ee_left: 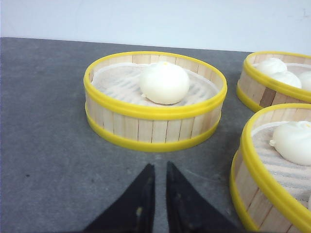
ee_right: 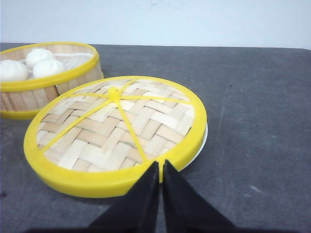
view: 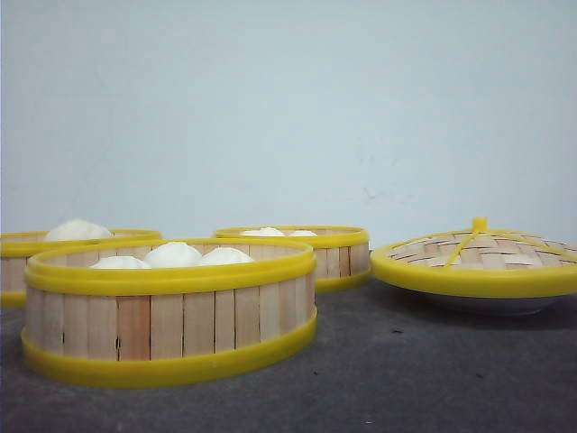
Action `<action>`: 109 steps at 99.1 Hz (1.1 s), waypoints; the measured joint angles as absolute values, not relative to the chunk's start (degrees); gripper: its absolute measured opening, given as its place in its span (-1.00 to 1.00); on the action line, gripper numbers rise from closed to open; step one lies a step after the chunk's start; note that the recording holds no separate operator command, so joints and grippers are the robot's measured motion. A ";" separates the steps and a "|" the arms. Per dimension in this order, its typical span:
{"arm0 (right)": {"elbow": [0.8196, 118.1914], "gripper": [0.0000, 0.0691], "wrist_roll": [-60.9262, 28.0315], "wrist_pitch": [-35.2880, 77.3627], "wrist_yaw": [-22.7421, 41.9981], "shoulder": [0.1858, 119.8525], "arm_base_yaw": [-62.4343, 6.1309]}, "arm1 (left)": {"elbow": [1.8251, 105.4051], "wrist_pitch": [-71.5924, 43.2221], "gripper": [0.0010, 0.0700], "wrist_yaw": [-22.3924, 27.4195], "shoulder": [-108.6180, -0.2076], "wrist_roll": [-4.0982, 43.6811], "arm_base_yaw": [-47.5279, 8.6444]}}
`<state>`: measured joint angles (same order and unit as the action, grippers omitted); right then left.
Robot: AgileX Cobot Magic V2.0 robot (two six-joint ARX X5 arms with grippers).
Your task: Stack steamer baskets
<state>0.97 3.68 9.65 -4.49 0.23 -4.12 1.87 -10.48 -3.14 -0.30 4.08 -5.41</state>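
Table [view: 406, 379]: dark grey surface, noted bearing all items; pale wall behind.

Steamer baskets, 3 off, all standing separately on the table, none stacked. Nearest basket [view: 169, 307] was seen front-left w/ three white buns [view: 171, 255] inside. Far-left basket [view: 18, 257] was partly hidden behind it, holding one bun [ee_left: 164, 82] per left wrist view. Centre-rear basket [view: 311, 253] was seen beyond, w/ buns showing just above the rim. Baskets near each other but apart; gaps visible in left wrist view.

Lid [view: 478, 262]: domed, woven, yellow rim and knob, observed to the right, resting on a white plate [ee_right: 203, 141], well apart from nearest basket.

Left gripper [ee_left: 158, 204]: fingers pressed nearly together, a thin gap only, nothing held, near the one-bun basket. Right gripper [ee_right: 159, 196]: fingers pressed together, nothing held, at the lid's rim.

Step judged: start of task, no pick-up begun. Next move judged to call for fingers to be spread, one basket wall to be gripped at the rim, lifted level so buns are not tipped, and set concentric on another.
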 joint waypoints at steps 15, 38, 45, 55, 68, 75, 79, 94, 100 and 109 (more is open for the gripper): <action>0.97 -0.97 3.68 9.65 -4.47 0.25 -4.12 | 1.87 -10.48 -0.99 -3.14 -0.30 4.08 -5.41; 0.97 -0.97 3.70 9.65 -4.49 0.25 -4.12 | 1.87 -10.48 -0.99 -3.11 -0.30 4.08 -5.41; 0.97 -0.97 3.70 9.65 -4.49 0.25 -4.12 | 1.87 -10.48 -0.99 -3.11 -0.30 4.08 -5.41; 0.97 -0.97 3.70 9.65 -4.49 0.25 -4.12 | 1.87 -10.48 -0.99 -3.14 -0.30 4.08 -5.41; 0.97 -0.97 4.97 9.74 -4.49 0.23 -4.12 | 1.87 -10.48 -0.99 -3.11 -0.30 4.10 -5.41; 0.97 -0.97 6.13 9.67 -4.49 0.25 -4.12 | 1.87 -10.46 -0.99 -3.09 -0.30 4.82 -5.41; 0.97 -0.97 6.74 9.56 -4.56 0.25 -4.12 | 1.87 -10.41 -0.99 -3.09 -0.30 5.72 -5.41; 2.98 -0.97 10.96 10.72 -7.49 0.32 -4.12 | 2.76 -10.02 -0.99 -3.09 -0.32 10.85 -5.41; 6.37 -0.97 13.45 12.51 -8.40 0.82 -4.12 | 5.26 -11.70 -0.99 -3.07 -0.84 13.41 -5.41; 13.78 -0.97 15.73 15.29 -9.26 2.70 -4.12 | 11.92 -14.04 -0.99 -3.07 -2.81 16.03 -5.41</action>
